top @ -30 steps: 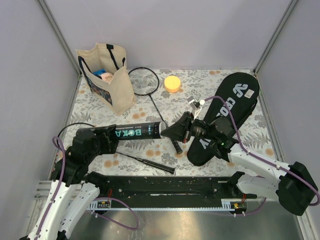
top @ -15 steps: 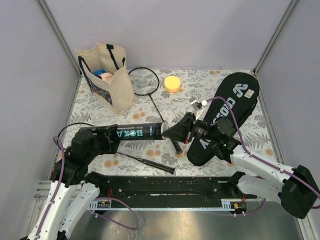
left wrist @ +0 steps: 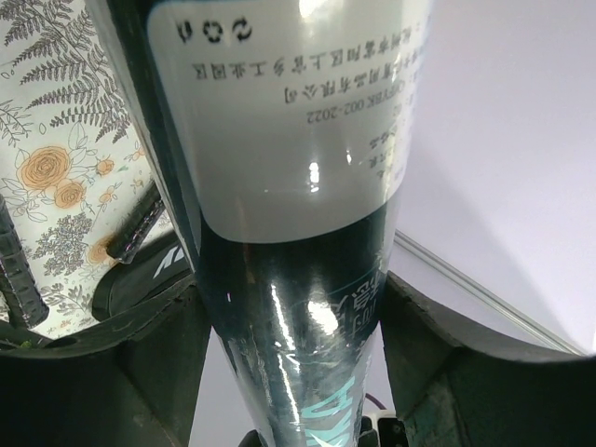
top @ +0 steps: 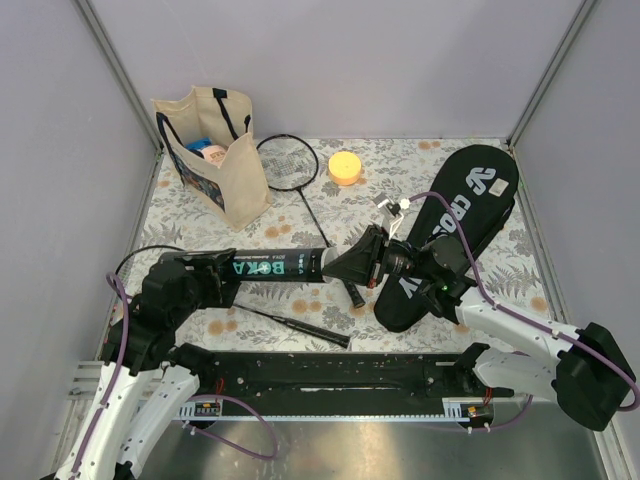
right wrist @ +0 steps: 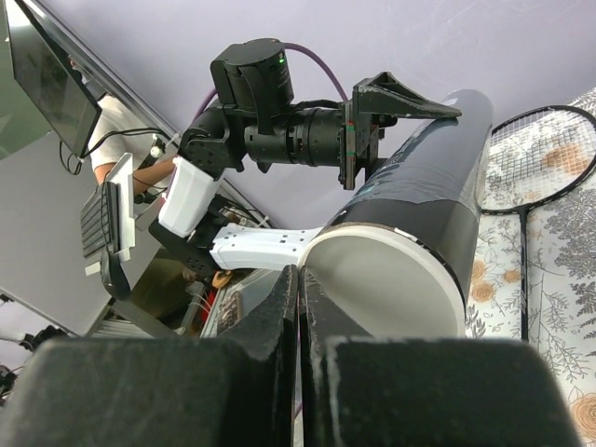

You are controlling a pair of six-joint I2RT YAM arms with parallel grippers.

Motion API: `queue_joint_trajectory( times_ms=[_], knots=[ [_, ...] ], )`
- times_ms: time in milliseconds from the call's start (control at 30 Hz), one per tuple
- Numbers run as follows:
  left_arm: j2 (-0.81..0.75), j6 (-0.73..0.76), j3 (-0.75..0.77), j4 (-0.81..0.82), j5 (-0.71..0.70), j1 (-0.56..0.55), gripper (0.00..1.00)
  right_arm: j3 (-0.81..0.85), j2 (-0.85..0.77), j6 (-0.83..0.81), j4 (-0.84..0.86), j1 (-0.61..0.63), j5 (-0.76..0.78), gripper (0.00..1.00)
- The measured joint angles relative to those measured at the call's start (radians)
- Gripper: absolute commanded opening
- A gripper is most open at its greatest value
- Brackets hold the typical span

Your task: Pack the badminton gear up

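Observation:
My left gripper is shut on the long black lettered tube, holding it tilted above the table; in the left wrist view the tube fills the space between the fingers of that gripper. My right gripper is shut, its tips right at the rim of the tube's white end cap. One black racket lies behind, its handle under the right arm. A second racket lies near the front. The black racket-shaped cover lies to the right.
A beige tote bag stands at the back left with items inside. An orange round container sits at the back middle. Purple walls close in the floral-patterned table on three sides.
The right gripper has crept slightly left against the tube's capped end. The tube has barely shifted in the left gripper.

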Motion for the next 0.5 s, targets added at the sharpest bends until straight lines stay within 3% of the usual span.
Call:
queue_joint_trajectory(
  times_ms=[500],
  knots=[
    [-0.001,0.048,-0.028,0.046,0.011,0.002,0.22,0.004,0.063,0.073,0.074,-0.002,-0.108,0.00]
  ],
)
